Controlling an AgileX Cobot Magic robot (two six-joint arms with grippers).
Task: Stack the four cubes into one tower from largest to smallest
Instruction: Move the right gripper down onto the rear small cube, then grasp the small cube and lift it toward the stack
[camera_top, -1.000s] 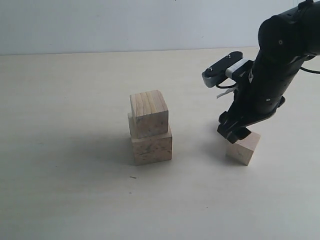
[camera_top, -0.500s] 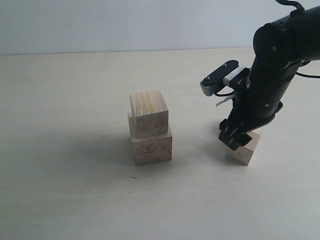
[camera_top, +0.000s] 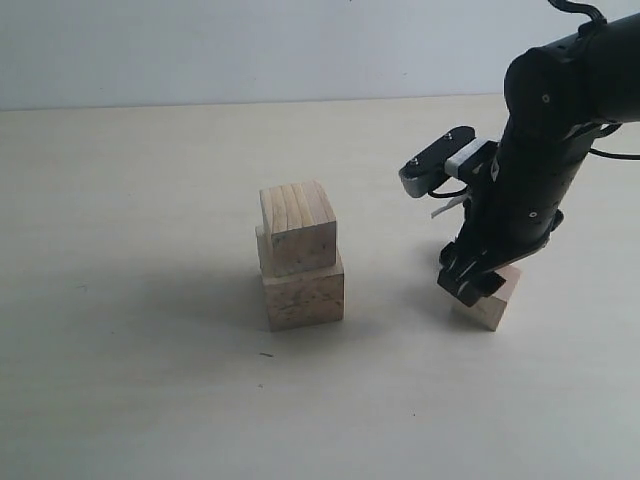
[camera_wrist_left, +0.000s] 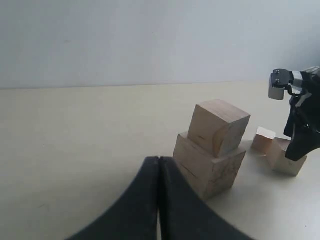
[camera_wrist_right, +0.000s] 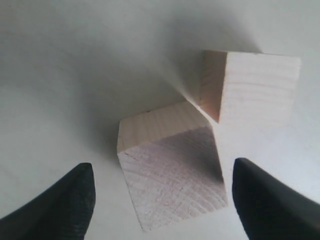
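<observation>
**Q:** Item under the claw?
**A:** Third cube (camera_wrist_right: 170, 175), pale bare wood with the grain showing. It sat on the table (camera_top: 150, 380) directly between the fingers of your right claw (camera_wrist_right: 162, 165). The claw stood spread wide, one finger to each side, and neither touched the wood that I could see.

**Q:** Handling?
**A:** Judged light, rigid and not fragile. The faces were smooth, so probably a little slippery under hard pads. The block lay somewhat askew to your fingers. You would have done best to square the claw to two opposite flat faces at about mid-height, clear of the corners.

**Q:** Neighbours?
**A:** Smallest cube (camera_wrist_right: 252, 90), just beyond the claw. Its corner was touching the third cube or all but touching it; I could not tell which. Closing on the third cube might have nudged it.

**Q:** Destination?
**A:** Largest cube (camera_top: 304, 293), speckled on its front, with the second cube (camera_top: 298, 227) resting on it. Both stood well apart from your right claw, off to its side. The second cube sat twisted on its base, so you had a skewed landing face.

**Q:** Other arm?
**A:** Left claw (camera_wrist_left: 159, 165), fingers pressed together on nothing, held back, with the two stacked blocks some way ahead of it and to its right
</observation>
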